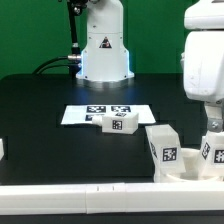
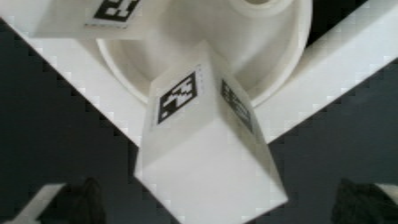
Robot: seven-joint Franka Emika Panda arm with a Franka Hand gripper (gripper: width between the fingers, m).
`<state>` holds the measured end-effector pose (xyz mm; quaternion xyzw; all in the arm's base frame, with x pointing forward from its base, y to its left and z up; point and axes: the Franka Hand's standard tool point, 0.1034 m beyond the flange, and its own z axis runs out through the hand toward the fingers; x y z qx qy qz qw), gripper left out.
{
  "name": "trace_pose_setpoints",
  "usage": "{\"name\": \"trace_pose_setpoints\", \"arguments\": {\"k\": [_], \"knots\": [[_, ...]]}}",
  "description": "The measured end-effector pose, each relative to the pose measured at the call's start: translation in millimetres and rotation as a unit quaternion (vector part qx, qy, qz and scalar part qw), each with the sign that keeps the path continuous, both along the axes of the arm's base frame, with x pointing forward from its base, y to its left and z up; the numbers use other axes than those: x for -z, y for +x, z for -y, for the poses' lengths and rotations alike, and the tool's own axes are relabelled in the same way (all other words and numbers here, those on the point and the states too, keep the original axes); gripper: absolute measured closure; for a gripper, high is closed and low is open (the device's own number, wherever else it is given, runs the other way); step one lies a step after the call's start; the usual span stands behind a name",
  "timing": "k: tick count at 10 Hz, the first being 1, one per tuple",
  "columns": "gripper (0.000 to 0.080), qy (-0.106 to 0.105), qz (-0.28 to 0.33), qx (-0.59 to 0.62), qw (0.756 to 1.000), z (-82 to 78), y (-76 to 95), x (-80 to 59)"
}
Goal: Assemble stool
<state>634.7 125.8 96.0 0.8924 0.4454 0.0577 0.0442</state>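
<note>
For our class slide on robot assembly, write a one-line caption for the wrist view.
Open pincer framing a chunky white plastic block leg that overlaps the round white plastic seat.

No readable words, brands or numbers anywhere, fwiw. Only signs are black-and-white square tags and a small triangular mark on arm base.

- Wrist view: two tags on leg [image 2: 205, 150] sitting between fingers [image 2: 71, 205], one on each face either side of its edge.
- Another tag on far block [image 2: 107, 12], beyond seat [image 2: 267, 60] from fingers.
- Exterior view: several tags on marker board [image 1: 80, 113], well away from fingers.
- Two tags on board leg [image 1: 120, 122], two on middle leg [image 1: 163, 150], nearer fingers.
- Small dark mark on arm base [image 1: 103, 45], too tiny to read.
</note>
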Motion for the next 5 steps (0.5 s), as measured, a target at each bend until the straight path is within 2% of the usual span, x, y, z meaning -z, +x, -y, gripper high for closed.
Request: {"name": "trace_pose_setpoints", "arguments": {"k": [1,3,4,5], "knots": [[0.0151,-0.013,-0.002,-0.029,0.999,2.3,2.8,6.8],[0.0151,-0.020,-0.013,-0.039,0.999,6.5,2.8,18.9],[0.0151,-0.029,-0.018,-0.051,0.998,2.7,-0.9,27.5],[0.0151,-0.031,-0.019,-0.057,0.998,-0.8,-2.1,29.3]]}}
